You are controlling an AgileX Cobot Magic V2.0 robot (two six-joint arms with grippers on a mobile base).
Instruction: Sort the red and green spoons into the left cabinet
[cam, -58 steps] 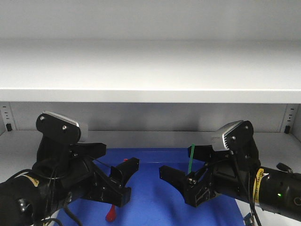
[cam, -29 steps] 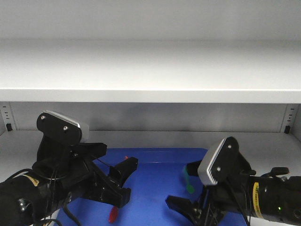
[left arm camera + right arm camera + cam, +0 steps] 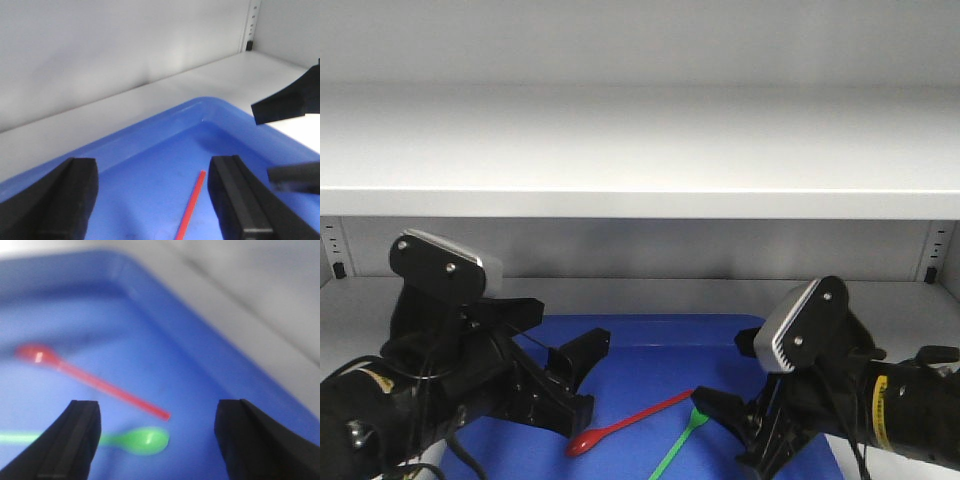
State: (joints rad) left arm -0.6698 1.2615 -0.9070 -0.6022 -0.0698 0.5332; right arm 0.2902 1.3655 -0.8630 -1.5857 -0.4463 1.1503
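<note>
The red spoon (image 3: pixel 635 418) lies flat on the blue tray (image 3: pixel 650 335), its bowl to the left. Close beside it lies the green spoon (image 3: pixel 695 412), whose bowl is near the red handle's tip. My left gripper (image 3: pixel 577 383) hovers open over the tray's left half. In the left wrist view the red spoon's handle (image 3: pixel 190 204) lies between the left gripper's (image 3: pixel 155 200) jaws, near the right one and untouched. My right gripper (image 3: pixel 735 433) is open too. Between the right gripper's (image 3: pixel 157 440) jaws lies the green bowl (image 3: pixel 145 440), with the red spoon (image 3: pixel 90 382) just beyond.
The tray sits on the lower shelf (image 3: pixel 650 295) of the pale cabinet. A wide shelf board (image 3: pixel 640 150) runs overhead. Peg-hole strips (image 3: pixel 333 250) stand in the back corners. The tray's raised rim (image 3: pixel 165 295) borders the spoons, and the right arm's fingers (image 3: pixel 285 105) show in the left wrist view.
The right gripper dropped down with the upright green spoon and let it go. The red spoon, upright in the left gripper before, now lies flat on the tray.
</note>
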